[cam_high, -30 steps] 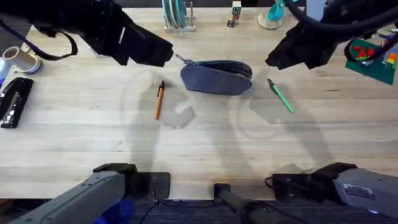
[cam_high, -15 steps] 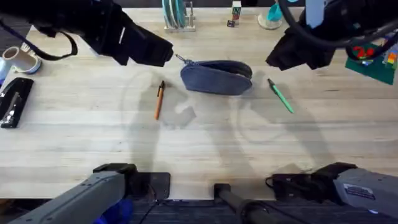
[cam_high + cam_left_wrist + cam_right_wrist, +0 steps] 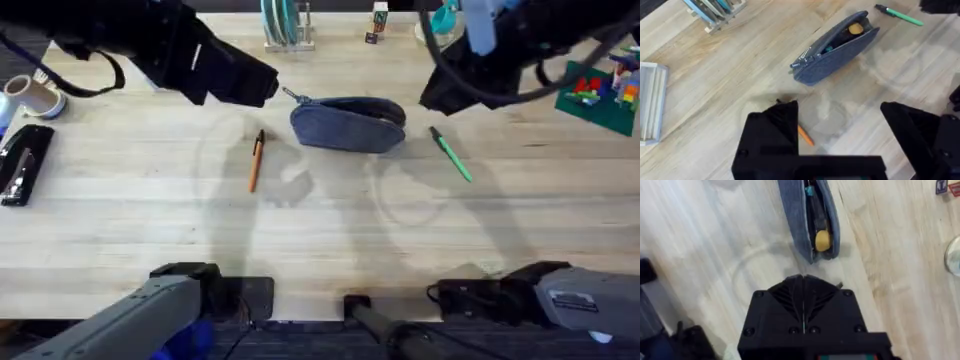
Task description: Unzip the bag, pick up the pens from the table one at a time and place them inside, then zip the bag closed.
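Grey-blue bag (image 3: 348,124) lies unzipped between both pens; left jaws spread, right jaws pressed together.

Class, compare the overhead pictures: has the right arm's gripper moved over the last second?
Yes. The right gripper has shifted slightly leftward, nearer the bag, which lies where it was, as does the green pen.

Soft, even light is falling on the table (image 3: 330,230), and the arms are casting faint grey shadows there. Both raised arms are appearing dark and blurred.
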### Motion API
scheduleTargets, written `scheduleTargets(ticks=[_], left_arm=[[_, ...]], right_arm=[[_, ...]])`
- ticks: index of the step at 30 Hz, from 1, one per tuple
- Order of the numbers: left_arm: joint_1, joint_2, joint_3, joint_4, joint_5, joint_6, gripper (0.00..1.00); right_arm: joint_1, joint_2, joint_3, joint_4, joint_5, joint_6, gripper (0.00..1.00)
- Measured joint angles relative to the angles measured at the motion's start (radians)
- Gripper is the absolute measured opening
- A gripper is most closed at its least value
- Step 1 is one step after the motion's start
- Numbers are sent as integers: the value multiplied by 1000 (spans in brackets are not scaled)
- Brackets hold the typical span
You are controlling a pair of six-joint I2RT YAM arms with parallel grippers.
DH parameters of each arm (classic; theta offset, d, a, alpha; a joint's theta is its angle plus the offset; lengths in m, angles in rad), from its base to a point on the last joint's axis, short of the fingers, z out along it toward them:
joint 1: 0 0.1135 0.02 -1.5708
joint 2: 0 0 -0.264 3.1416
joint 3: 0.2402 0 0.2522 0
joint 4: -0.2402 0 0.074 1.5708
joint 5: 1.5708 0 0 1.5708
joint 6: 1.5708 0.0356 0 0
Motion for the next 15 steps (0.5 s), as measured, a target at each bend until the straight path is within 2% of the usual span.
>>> scheduleTargets(ticks=[9,15], left_arm=[[0,0,0,0,0,0,995],[0,0,0,0,0,0,995]], right_arm=[[0,76,0,50,-5,-85,29],[-14,118,0,59,-51,-121,30]])
